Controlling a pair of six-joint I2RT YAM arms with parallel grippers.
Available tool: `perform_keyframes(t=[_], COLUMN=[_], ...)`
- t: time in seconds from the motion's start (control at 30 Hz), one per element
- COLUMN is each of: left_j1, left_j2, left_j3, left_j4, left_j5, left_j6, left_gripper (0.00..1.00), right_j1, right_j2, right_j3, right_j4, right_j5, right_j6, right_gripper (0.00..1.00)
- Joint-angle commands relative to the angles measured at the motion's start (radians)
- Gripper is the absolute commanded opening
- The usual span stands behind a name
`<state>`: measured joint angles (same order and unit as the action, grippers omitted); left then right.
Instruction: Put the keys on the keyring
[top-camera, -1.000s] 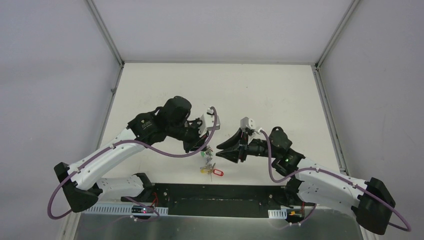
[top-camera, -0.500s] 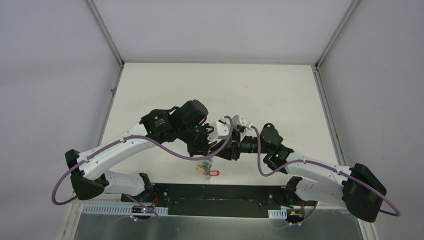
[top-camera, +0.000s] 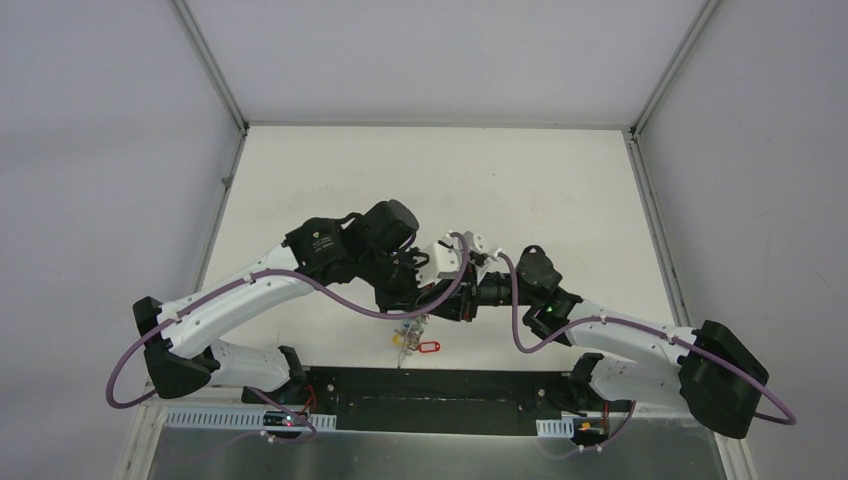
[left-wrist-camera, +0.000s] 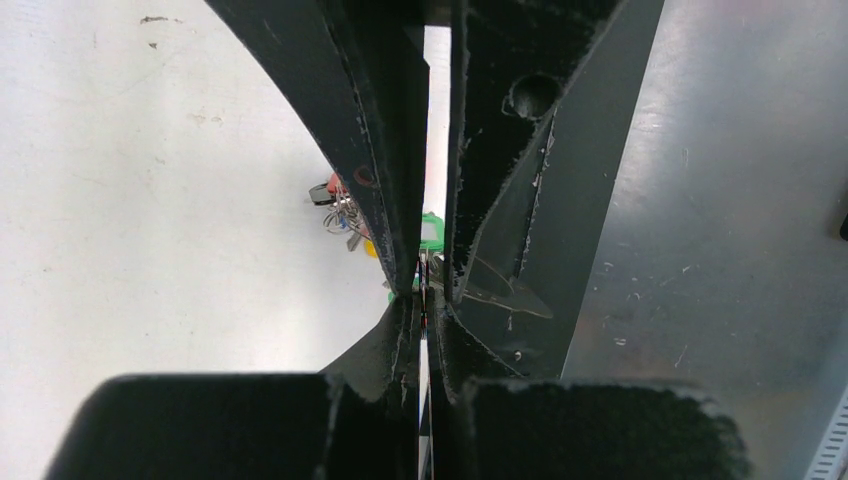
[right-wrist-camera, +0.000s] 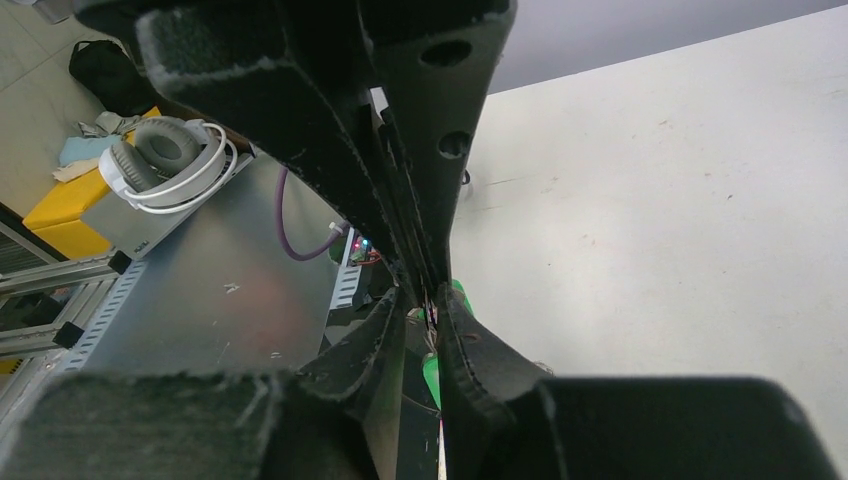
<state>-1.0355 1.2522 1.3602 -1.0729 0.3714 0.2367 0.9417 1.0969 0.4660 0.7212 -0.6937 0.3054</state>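
Grey wire meets black plastic at the near edge of a white table (top-camera: 450, 180), where two white-and-black robot arms lean toward each other until their tips almost touch. The left gripper (top-camera: 408, 303) is clamped tight. Its two black fingers (left-wrist-camera: 385, 180) are pressed flat on a thin strand running edge-on between them. The strand looks like the large thin grey metal wire keyring (top-camera: 407, 330), though it is too fine to identify with certainty.

In the overhead view the keyring's bunch of small keys sits directly below that gripper, just ahead of the dark base strip (top-camera: 480, 385) between the arm mounts. A red oval plastic tag (top-camera: 430, 347) sticks out to the bunch's right. The left wrist view shows a yellow tag (left-wrist-camera: 371, 249) at the edge of the bunch, and a green oval plastic tag (left-wrist-camera: 432, 232) right behind the fingertips.

The right gripper (top-camera: 440, 303) comes in from the opposite side, its jaws drawn to a narrow slit. In its own wrist view the green tag and a sliver of small metal show inside that slit. Whether the pads press on them cannot be told. Purple cables (top-camera: 330, 300) loop along both arms. A pair of white headphones (right-wrist-camera: 165, 160) lies beyond the bare metal shelf (right-wrist-camera: 230, 300).
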Motion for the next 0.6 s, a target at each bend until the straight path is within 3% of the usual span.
perform_keyframes(t=[0.0,0.13,0.23,0.47,0.5,0.57], left_j1=[-0.012,-0.012,-0.012,-0.013,-0.012,-0.012], left_j2=[-0.041,-0.051,-0.058,-0.082,-0.091,-0.117], left_j3=[0.027,0.019,0.014,-0.011,-0.02,-0.048], left_j4=[0.082,0.083,0.087,0.108,0.117,0.143], left_j5=[0.015,0.011,0.011,0.011,0.005,-0.01], left_j6=[0.009,0.005,0.003,-0.007,-0.012,-0.03], left_gripper=[0.0,0.0,0.0,0.0,0.03,0.19], right_j1=[0.012,0.014,0.014,0.015,0.014,0.014], right_j2=[0.0,-0.011,-0.015,-0.06,-0.068,-0.083], right_j3=[0.029,0.03,0.032,0.012,0.01,0.011], right_j4=[0.015,-0.012,-0.032,-0.051,-0.057,-0.073], right_j5=[-0.022,-0.017,-0.015,0.025,0.027,0.028], right_j6=[-0.027,-0.04,-0.048,-0.056,-0.059,-0.065], right_gripper=[0.21,0.19,0.0,0.0,0.0,0.0])
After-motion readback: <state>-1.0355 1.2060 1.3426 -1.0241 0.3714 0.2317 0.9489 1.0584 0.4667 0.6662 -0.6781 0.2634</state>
